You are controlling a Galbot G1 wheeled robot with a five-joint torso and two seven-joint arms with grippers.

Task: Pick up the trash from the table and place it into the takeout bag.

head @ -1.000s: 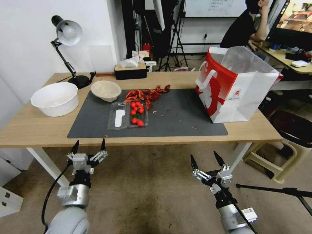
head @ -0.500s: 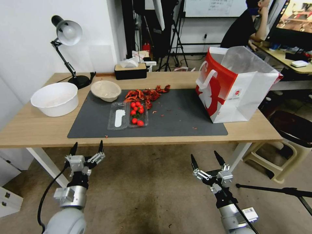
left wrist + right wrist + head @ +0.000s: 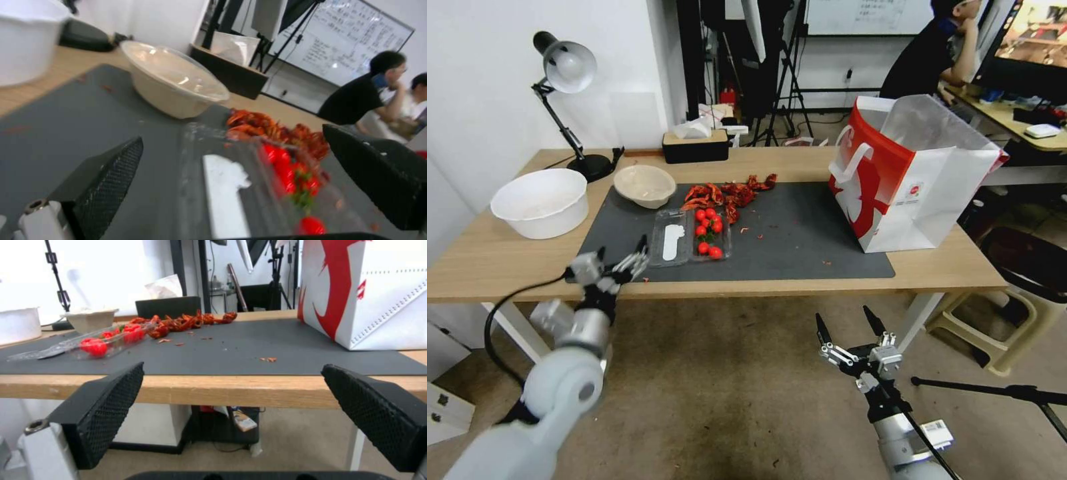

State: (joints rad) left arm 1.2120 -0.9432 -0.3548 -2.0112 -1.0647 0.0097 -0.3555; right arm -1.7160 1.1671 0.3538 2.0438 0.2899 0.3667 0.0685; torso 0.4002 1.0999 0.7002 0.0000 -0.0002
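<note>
Head view: L pincer [image 3: 622,257] at table [image 3: 507,267] edge

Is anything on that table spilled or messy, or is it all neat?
Yes. A heap of red shell scraps lies loose on the dark grey mat, with small red crumbs scattered across it. Beside the heap, a clear plastic tray lies open with red tomatoes in one half. The takeout bag stands upright.

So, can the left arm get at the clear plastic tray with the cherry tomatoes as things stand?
Probably yes. The left pincer is open at the mat's near edge, right before the clear tray, and nothing stands between them on the mat.
</note>
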